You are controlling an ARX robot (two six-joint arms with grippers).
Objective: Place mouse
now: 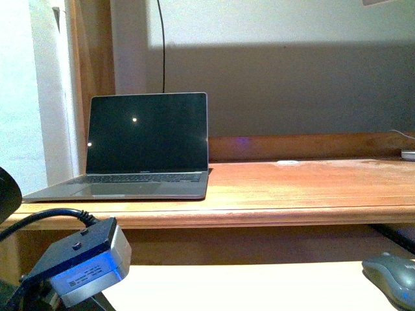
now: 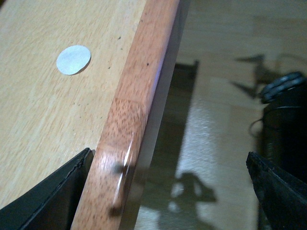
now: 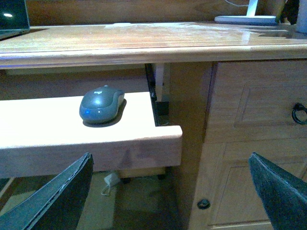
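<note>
Jaws: left apart, right apart, both empty | mouse (image 3: 100,104) on pull-out shelf (image 3: 43,125), logo unreadable | laptop (image 1: 146,133) screen dark

Open desktop (image 1: 305,188) right of laptop (image 1: 146,146)

An open, dark-screened laptop (image 1: 148,146) sits on the wooden desk (image 1: 305,188) at ten o'clock. The mouse (image 1: 391,278) lies at four o'clock on the pale lower shelf (image 1: 246,288); the left arm (image 1: 78,262) shows at seven o'clock.
</note>
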